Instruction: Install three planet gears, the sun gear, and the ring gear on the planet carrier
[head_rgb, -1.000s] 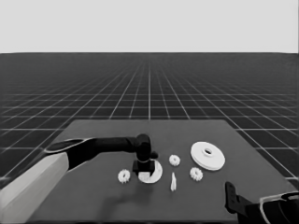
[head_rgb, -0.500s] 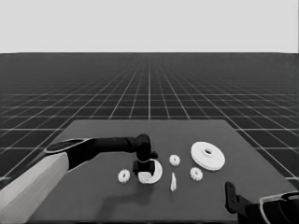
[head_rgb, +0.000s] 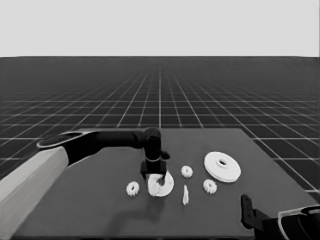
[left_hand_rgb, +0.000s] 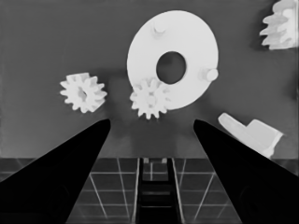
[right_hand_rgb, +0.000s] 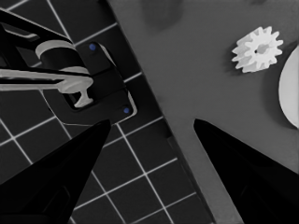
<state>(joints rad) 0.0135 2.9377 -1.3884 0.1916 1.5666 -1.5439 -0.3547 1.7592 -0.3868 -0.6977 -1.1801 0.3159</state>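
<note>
Your left gripper hovers wide open, holding nothing; one planet gear sits seated at the smaller round part's rim — straight ahead, between the fingertips.

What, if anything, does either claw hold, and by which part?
Nothing. The left claw hangs open above the smaller round part; the right claw waits open.

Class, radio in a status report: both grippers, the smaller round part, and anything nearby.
Left gripper open, over smaller round part. One gear seated on it, two pegs bare. Right gripper parked, open, table's near right corner. Thin white piece lies alongside.
</note>
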